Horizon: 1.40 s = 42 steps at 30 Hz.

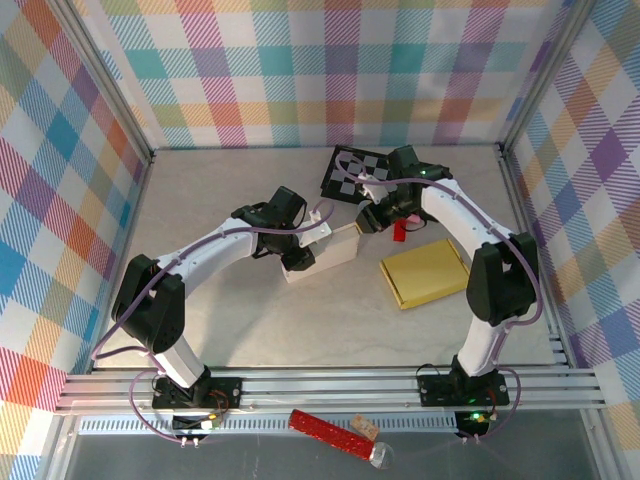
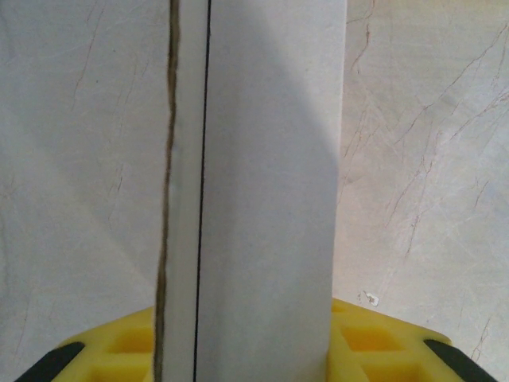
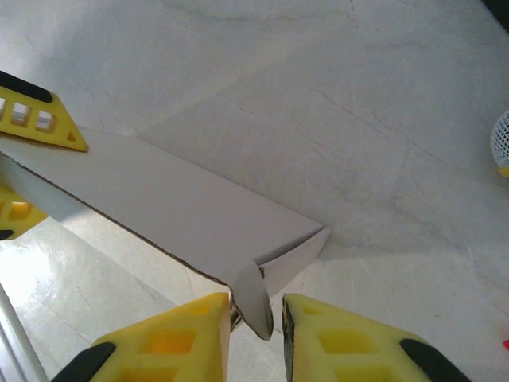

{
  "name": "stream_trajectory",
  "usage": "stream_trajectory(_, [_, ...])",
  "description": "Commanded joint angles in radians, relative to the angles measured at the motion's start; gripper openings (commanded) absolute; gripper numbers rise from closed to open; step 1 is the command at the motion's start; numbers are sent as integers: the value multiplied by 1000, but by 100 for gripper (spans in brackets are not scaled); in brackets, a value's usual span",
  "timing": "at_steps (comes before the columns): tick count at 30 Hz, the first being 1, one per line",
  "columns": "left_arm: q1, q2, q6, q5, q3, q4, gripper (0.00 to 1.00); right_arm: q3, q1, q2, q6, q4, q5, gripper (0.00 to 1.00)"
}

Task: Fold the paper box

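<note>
The white paper box (image 1: 335, 248) lies partly folded in the middle of the table. My left gripper (image 1: 300, 256) is shut on its left end; in the left wrist view a white panel (image 2: 262, 199) fills the space between the yellow fingers (image 2: 382, 338). My right gripper (image 1: 372, 215) is at the box's far right corner. In the right wrist view a small curled flap (image 3: 261, 298) stands between its narrowly open jaws (image 3: 256, 334). The flap touches the left pad, and a thin gap shows at the right pad. The left gripper's fingers (image 3: 36, 119) pinch the left end of the box.
A flat yellow box (image 1: 425, 272) lies right of the box, under the right arm. A black-and-white checkered card (image 1: 352, 172) sits at the back, and a small red item (image 1: 398, 230) lies near the right gripper. Metal frame rails border the table.
</note>
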Motion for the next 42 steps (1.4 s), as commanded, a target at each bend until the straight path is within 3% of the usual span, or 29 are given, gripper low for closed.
stream_trajectory(1, [10, 10, 14, 45, 2, -63, 34, 42, 10, 11, -26, -13, 22, 23])
stream_trajectory(14, [10, 18, 11, 50, 11, -66, 34, 54, 27, 11, -30, -11, 48, 20])
stream_trajectory(29, [14, 23, -1, 47, 17, -63, 34, 49, 54, -4, -25, -14, 109, 0])
stream_trajectory(42, [16, 46, -35, 11, 46, -62, 32, 49, 84, -21, 263, -49, 208, 0])
